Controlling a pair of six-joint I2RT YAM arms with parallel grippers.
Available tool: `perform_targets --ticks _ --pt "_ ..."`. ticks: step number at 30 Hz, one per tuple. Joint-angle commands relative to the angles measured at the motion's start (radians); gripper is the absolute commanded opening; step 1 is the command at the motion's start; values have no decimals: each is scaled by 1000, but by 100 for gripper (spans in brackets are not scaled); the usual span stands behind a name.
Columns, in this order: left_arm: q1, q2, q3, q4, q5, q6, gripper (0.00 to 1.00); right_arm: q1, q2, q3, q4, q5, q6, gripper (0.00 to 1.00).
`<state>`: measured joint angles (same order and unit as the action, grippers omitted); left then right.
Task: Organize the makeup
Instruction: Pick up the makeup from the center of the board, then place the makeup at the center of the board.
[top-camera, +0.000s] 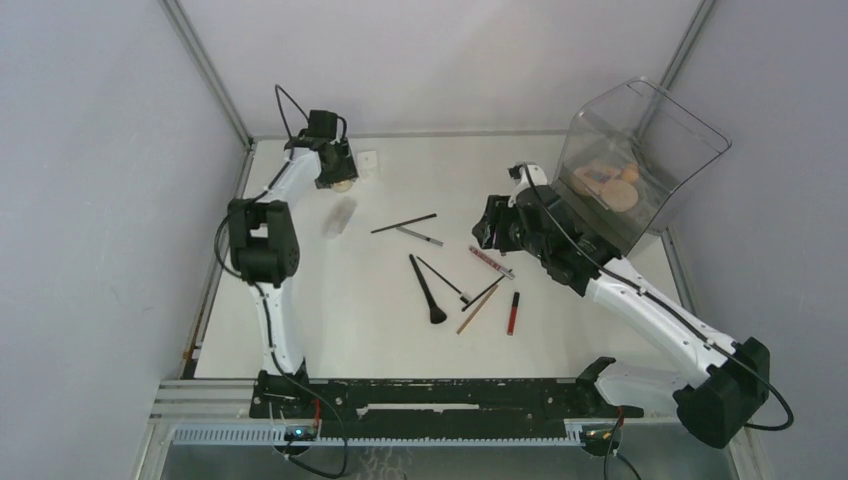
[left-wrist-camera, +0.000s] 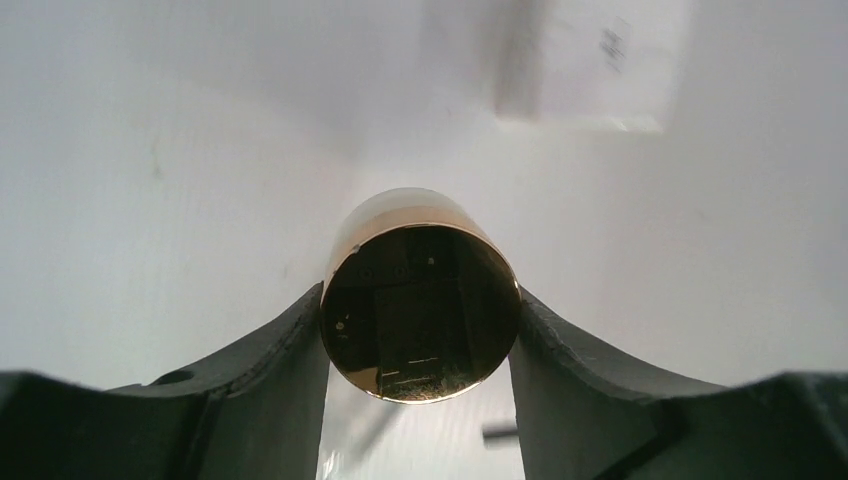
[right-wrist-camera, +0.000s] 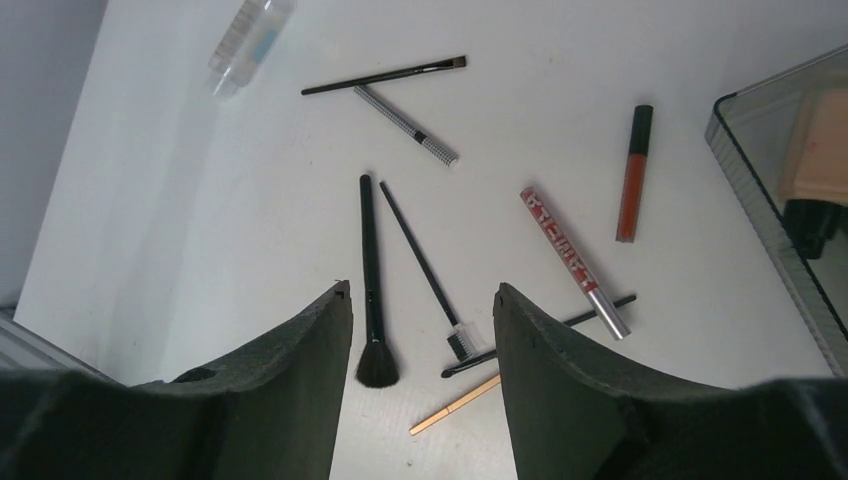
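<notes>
We are clamping the left gripper (left-wrist-camera: 420, 292) on the gold cap (left-wrist-camera: 420, 315), aiming to centre it between the fingers; the right gripper (right-wrist-camera: 421, 290) is gaping, empty.

The organizer box (top-camera: 640, 150) stands at the bench's (top-camera: 300, 340) far right corner, with what look to be compacts (top-camera: 608, 186) inside. Near the far left corner the left pincer (left-wrist-camera: 420, 305) grips a round pot (left-wrist-camera: 410, 225), the cube jar (top-camera: 368, 160) just right of it and a bottle (top-camera: 340, 215) before them. Mid-bench a thin brush (top-camera: 403, 223) and a pencil (top-camera: 420, 236) lie close together. Nearer the near edge a powder brush (top-camera: 428, 292) and spoolie (top-camera: 443, 277) lie side by side, with a lip tube (top-camera: 491, 262) and lip gloss (top-camera: 513, 312) to their right.
</notes>
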<state>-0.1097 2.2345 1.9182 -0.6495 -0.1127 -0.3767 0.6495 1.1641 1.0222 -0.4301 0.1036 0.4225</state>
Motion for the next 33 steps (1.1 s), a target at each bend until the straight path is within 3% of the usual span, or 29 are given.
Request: perform_targets --ticks 1,5,9,13,20,24,27,33 --pt "-75 -336 -157 90 -13 107 36 7 -112 -9 -19 53 27 61" --pt "-168 -490 -343 58 -40 93 35 7 -193 -42 -63 58 62 61" --pt "-283 -652 -595 102 -42 -13 34 10 -287 -92 -99 66 97 61" --pt "-468 -792 -825 154 -113 -89 34 14 -376 -124 -174 93 116 61" --pt "-661 -859 -1037 219 -199 -221 34 25 -461 -139 -256 84 139 61" --pt "-711 -855 -1134 285 -210 -304 35 55 -467 -140 -282 81 152 61" --pt "-727 -858 -1191 339 -180 -347 42 86 -461 -139 -297 85 163 61" --pt "-748 -899 -1203 311 -178 -363 82 175 -428 -140 -305 121 187 61"
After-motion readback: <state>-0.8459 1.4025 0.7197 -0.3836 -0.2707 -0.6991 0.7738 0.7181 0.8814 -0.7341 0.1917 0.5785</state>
